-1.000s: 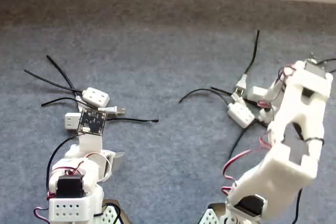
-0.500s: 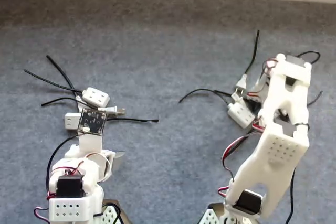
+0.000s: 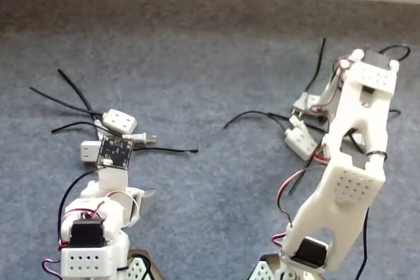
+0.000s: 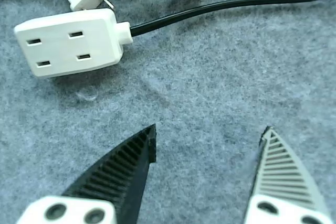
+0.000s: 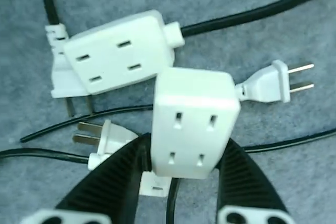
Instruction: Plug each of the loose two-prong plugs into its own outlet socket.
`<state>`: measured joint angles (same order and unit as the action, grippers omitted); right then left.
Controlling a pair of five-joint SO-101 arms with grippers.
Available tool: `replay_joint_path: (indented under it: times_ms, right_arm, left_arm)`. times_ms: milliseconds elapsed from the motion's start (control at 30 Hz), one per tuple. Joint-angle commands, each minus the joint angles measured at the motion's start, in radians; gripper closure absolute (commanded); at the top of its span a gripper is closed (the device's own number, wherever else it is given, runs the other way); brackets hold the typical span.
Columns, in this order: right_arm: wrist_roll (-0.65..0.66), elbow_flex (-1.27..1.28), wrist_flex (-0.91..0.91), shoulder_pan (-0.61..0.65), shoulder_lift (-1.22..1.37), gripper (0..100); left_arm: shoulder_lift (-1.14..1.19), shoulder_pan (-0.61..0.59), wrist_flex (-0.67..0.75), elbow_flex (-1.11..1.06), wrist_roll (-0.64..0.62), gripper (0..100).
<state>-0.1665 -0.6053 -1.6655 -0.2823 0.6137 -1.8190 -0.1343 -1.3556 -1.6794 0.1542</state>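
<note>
We have the right gripper [image 5: 181,166] clamped on a socket [image 5: 194,121] at its near end, long axis along the grip, slots up at the camera. Plug [image 5: 270,85] just beside its corner (prongs point away). Our left gripper [image 4: 210,129] is spread wide over bare carpet [image 4: 210,66], second socket [image 4: 71,43] beyond the tips.

White sockets [image 5: 191,124] and plugs [image 5: 268,85], black cords [image 5: 252,14], mottled blue-grey carpet [image 3: 197,63].
</note>
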Motion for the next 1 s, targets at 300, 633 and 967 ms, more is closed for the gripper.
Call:
replay_joint_path:
  times_ms: [300,633,967]
  right_arm:
    - [-0.253,-0.058,-0.099,0.139,-0.216,84.0]
    - [-0.589,0.295,-0.082,0.644,-0.43,84.0]
    - [-0.595,0.475,0.222,0.826,-0.226,84.0]
  left_arm:
    - [0.005,0.015,0.012,-0.016,-0.002,69]
    - [0.005,0.015,0.012,-0.016,-0.002,69]
    - [0.005,0.015,0.012,-0.016,-0.002,69]
